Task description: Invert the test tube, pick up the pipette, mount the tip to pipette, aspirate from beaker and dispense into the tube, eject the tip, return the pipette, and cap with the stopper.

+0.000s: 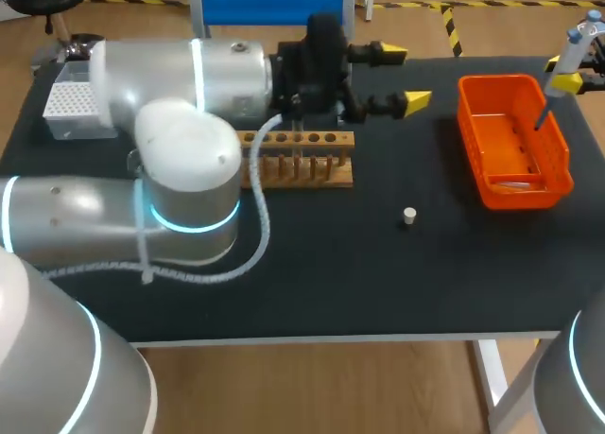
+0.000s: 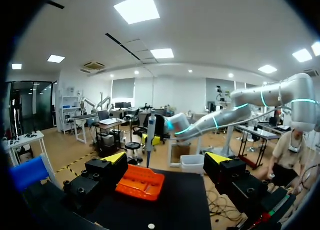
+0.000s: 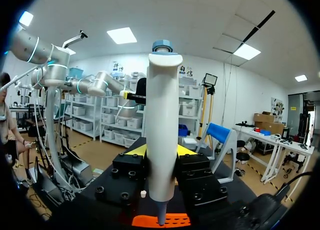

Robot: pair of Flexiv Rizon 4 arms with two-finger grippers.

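Stopper (image 1: pixel 408 216), small and white, sits alone on the black table (image 1: pixel 378 283), a little toward 4 o'clock from the middle and well apart from everything else. Past it, near the centre, stands the wooden rack (image 1: pixel 312 165) with its row of holes along the top. The left arm comes in low from 8 o'clock and bends over the rack. The left gripper (image 1: pixel 402 76) hangs just beyond the rack's far right end, at about 12 o'clock, with its yellow-tipped fingers spread wide, pointing toward 3 o'clock and holding nothing. Off at 10 o'clock a white tip box (image 1: pixel 68 108) shows partly behind that arm. At 2 o'clock lies the orange basket (image 1: pixel 501 78). Something pale rests on its floor at the near end, too small for me to make out. Farthest off, over the basket's far right corner, the right gripper (image 1: pixel 570 78) is clamped on the pipette (image 1: pixel 579 39). From the wrist both fingers press its white body from either side. It stands upright, with the blue button on top and the narrow end pointing down into the basket.
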